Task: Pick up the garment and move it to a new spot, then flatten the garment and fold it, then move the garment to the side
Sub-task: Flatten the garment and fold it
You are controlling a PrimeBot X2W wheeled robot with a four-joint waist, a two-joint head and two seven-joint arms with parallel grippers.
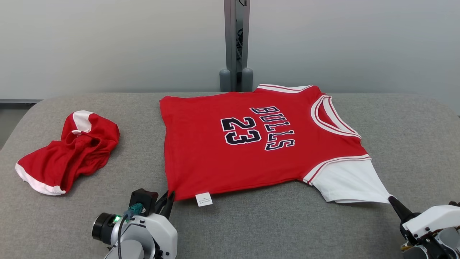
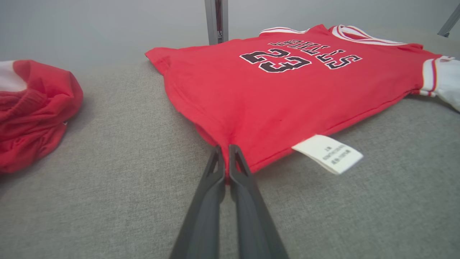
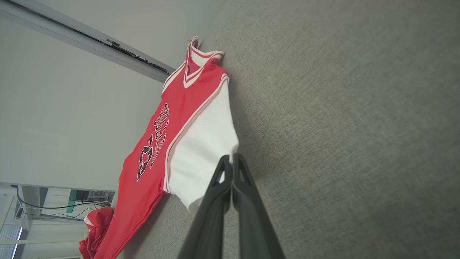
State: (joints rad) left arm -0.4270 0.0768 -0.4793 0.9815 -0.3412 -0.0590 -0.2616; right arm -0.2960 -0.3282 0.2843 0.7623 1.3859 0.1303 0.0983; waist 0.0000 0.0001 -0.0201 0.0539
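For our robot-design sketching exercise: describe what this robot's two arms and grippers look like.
Both the left gripper and right gripper have long dark-grey tapering fingers with triangular cut-outs near the tips. Glossy white wrist shells; the left carries a black lens, green light and teal-plugged cable.

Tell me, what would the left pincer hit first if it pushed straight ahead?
The red Bulls jersey: the left pincer is shut on its hem corner, so it would likely plough into that cloth.
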